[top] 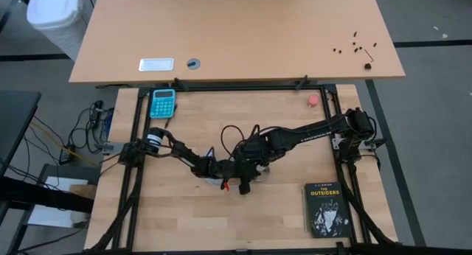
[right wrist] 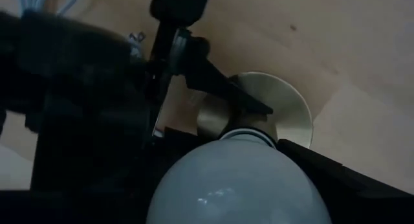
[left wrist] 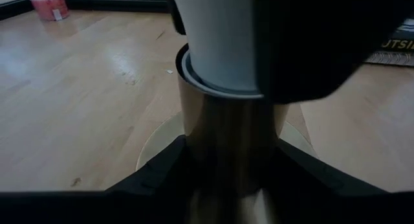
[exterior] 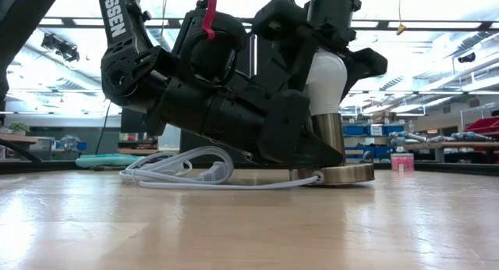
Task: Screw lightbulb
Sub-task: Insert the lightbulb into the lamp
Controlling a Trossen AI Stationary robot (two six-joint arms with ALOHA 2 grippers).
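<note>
At centre of the pale wooden worktop (top: 184,225), items left to right: left pincer (left wrist: 226,185), low and level, its dark fingers pinching the brass-coloured cylindrical socket stem (exterior: 327,137) just above the round metal base disc (exterior: 351,174), steadying it; a white coiled cord (exterior: 187,172) trails from the base beside that arm. Small white frosted pear-shaped lightbulb (exterior: 326,81), upright, seated in the top of the stem, its collar visible at the rim. Right pincer (right wrist: 239,185), reaching in from above, fingers closed around the bulb's white globe. Step in hand, by judgement: turning the bulb home. Best done with the bulb kept square to the stem, light pinch on the glass, the left hold firm so the base does not spin. Room: both arms crowd one spot, the cord lying close; a black paperback book (top: 325,208) lies well apart to the right, near the worktop's front edge.
</note>
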